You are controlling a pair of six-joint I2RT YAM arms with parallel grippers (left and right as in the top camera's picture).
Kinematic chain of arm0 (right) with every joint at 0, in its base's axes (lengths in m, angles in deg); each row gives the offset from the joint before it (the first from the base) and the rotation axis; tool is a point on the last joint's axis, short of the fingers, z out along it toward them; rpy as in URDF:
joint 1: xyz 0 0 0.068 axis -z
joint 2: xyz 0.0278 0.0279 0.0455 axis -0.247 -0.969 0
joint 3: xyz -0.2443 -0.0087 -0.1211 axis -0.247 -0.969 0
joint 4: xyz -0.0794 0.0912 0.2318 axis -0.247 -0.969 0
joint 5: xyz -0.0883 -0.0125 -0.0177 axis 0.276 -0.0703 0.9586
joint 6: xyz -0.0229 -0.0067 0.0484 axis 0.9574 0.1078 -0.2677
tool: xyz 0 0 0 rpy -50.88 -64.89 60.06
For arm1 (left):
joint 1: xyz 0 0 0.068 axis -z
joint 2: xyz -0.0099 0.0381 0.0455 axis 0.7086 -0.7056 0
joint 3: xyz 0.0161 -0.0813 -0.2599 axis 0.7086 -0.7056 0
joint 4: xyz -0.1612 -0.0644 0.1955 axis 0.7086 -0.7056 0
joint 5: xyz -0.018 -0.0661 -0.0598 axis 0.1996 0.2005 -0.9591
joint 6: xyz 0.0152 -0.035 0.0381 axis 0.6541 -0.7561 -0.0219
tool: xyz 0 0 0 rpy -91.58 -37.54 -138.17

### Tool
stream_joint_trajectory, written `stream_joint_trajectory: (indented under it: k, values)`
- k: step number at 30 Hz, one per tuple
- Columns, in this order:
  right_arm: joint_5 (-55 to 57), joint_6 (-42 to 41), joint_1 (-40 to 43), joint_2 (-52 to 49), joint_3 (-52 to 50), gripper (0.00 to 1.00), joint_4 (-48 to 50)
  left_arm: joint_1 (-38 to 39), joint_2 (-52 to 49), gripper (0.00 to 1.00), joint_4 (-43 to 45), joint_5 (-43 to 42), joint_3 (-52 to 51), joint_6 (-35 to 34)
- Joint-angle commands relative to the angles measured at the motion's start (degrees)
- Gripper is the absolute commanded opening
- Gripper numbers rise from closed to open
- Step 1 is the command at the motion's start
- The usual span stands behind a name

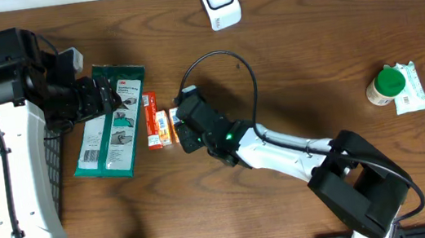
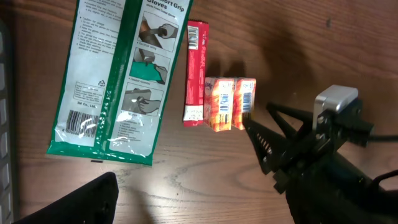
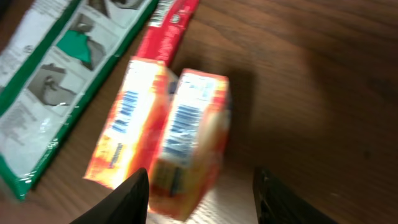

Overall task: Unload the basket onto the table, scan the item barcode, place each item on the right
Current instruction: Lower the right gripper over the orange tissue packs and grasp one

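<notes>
Brown wooden table [image 1: 334, 45], white scanner [image 1: 219, 0] sitting at its far edge. Overhead, we're hovering the right gripper [image 1: 184, 128] beside the orange box [image 1: 172, 121] mid-table, and the left gripper [image 1: 104, 96] is hanging wide apart. Left wrist: the box is lying flat. Right wrist: jaws are spread, straddling it unclamped. We're guessing light, stiff card, best pinched across the long sides.

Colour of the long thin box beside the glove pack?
Red box; clearest in left wrist view.

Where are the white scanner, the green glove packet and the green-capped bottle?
white scanner [image 1: 219, 0], overhead view, its top face
green glove packet [image 1: 109, 137], overhead view, pack's centre
green-capped bottle [image 1: 389, 81], overhead view, its cap
</notes>
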Motion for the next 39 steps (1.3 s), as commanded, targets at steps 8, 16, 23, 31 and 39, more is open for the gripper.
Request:
stream_joint_trajectory:
  k: [8,16,23,31,39]
  values:
    - [0.57,-0.76,-0.52,-0.33,0.70,0.47,0.90,-0.02,0.81,0.87,-0.20,-0.31,-0.07,-0.28]
    - [0.57,-0.79,-0.52,-0.35,0.70,0.45,0.92,-0.02,0.81,0.87,-0.20,-0.31,-0.07,-0.28]
    - [0.57,-0.79,-0.85,-0.94,0.70,0.45,1.36,-0.02,0.81,0.87,-0.20,-0.31,-0.07,-0.28]
    - [0.55,-0.79,-0.92,-2.27,0.70,0.46,2.34,-0.02,0.81,0.87,-0.20,-0.31,-0.07,-0.31]
    - [0.57,-0.79,-0.90,-2.27,0.70,0.38,2.60,-0.02,0.81,0.87,-0.20,-0.31,-0.07,-0.28]
